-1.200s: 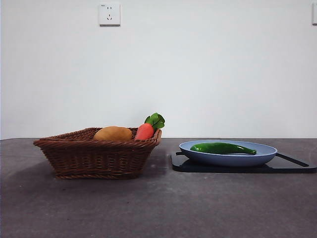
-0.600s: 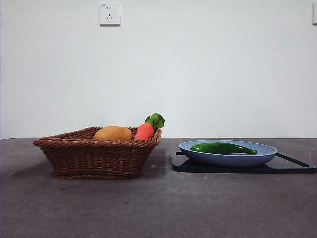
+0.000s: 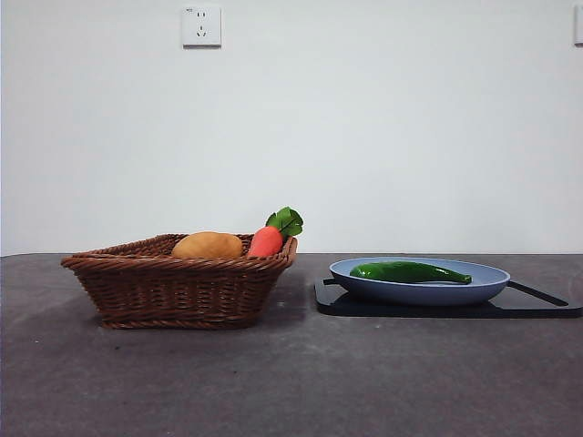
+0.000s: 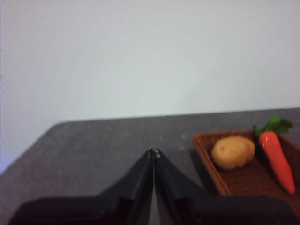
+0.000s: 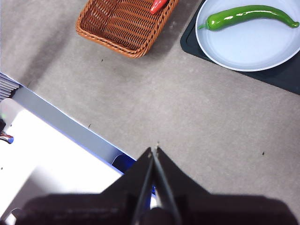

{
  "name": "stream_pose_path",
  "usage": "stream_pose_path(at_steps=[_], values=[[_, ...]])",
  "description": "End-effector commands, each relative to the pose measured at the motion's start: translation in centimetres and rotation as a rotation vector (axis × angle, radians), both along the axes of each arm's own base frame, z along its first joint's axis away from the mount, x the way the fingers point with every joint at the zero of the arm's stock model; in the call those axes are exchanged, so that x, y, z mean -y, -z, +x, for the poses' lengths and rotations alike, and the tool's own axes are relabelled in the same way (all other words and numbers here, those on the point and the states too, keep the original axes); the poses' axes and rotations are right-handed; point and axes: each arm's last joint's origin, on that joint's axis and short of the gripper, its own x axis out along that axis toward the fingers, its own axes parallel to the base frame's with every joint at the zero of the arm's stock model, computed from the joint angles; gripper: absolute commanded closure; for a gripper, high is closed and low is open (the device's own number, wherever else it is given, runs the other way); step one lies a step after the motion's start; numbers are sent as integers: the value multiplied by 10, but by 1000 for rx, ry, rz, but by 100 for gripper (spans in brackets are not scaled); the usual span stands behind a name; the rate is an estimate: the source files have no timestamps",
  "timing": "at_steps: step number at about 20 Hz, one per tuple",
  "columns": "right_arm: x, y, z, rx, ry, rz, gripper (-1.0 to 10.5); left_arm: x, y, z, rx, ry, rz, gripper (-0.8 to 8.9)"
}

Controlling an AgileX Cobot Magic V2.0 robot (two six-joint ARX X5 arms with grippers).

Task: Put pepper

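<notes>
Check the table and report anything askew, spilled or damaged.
Nothing stands out. The pepper lies whole on the plate, which sits on a black board. The carrot and potato rest inside the upright basket. No spills.

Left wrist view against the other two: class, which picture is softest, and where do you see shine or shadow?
Left wrist view: softest, round tan potato blurred. Right wrist view: sharp, highlights along the long glossy green pepper. Front view: even light, soft shadow beside the brown wicker basket.
</notes>
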Motion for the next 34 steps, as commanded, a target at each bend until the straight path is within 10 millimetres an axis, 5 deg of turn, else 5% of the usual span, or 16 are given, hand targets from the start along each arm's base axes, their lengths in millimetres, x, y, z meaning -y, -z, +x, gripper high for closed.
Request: stream_pose_path(at_steps=[1, 14, 31, 34], values=[[0, -3, -1, -6, 4, 0, 936, 0, 10, 0, -10, 4, -33, 805], [0, -3, -1, -5, 4, 0, 936, 0, 38, -7, -200, 2, -70, 805], [0, -3, -1, -5, 4, 0, 936, 0, 38, -7, -202, 2, -69, 805], [6, -8, -2, 100, 8, -8, 936, 0, 38, -7, -202, 2, -69, 805]])
